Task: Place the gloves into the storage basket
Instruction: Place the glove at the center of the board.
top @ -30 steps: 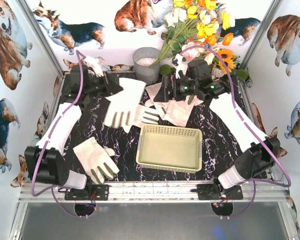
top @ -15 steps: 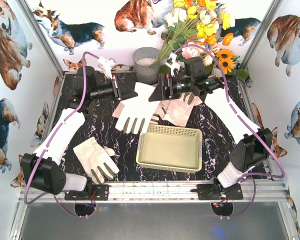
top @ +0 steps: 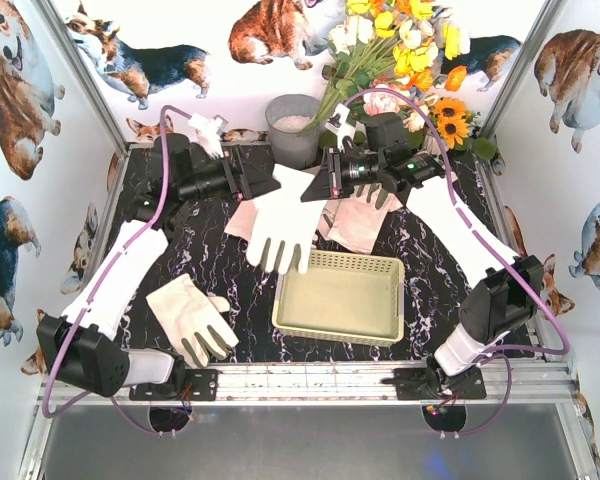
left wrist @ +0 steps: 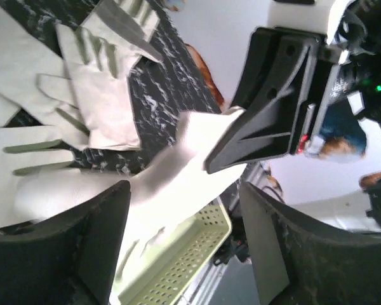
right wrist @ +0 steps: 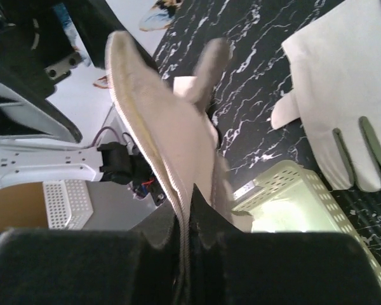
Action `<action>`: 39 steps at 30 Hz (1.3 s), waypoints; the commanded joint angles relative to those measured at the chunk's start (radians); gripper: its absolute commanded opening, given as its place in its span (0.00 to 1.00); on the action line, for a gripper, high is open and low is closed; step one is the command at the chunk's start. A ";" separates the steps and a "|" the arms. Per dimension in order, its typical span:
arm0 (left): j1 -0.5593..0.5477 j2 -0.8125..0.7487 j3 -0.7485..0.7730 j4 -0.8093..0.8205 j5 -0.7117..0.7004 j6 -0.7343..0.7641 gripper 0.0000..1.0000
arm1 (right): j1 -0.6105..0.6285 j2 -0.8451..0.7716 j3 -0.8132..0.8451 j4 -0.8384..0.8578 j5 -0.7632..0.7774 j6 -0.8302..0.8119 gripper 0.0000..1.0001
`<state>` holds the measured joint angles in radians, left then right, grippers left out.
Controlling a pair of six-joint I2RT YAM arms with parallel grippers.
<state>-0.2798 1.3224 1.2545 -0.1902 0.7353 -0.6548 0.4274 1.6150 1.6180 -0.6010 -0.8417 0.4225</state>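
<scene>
right gripper [top: 315, 186] is clenched on the cuff of one glove [top: 285, 215], upper centre of the frame. left gripper [top: 270, 185] stands released, jaws apart beside that glove. i see its fingertips hanging over the storage basket's [top: 330, 333] upper-left corner. another glove [top: 192, 318] lies lower left.

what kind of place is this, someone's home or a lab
Most likely a robot test cell, not a home: an aluminium frame boxes in the marble-pattern table, two robot arms are bolted at its near edge, and the walls are corgi-print backdrop panels.
</scene>
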 commanded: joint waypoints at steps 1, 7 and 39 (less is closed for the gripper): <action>0.034 -0.065 0.067 -0.117 -0.209 0.047 0.74 | 0.031 -0.019 0.075 0.026 0.125 -0.024 0.00; 0.195 -0.169 0.093 -0.347 -0.539 0.007 1.00 | 0.083 0.030 0.114 0.134 0.278 -0.035 0.00; 0.439 -0.375 0.095 -0.833 -0.822 -0.028 1.00 | 0.519 0.397 0.009 0.561 0.304 -0.702 0.00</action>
<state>0.1448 0.9665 1.4033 -0.9649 -0.0761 -0.6819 0.8917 2.0686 1.7329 -0.0799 -0.5034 -0.2008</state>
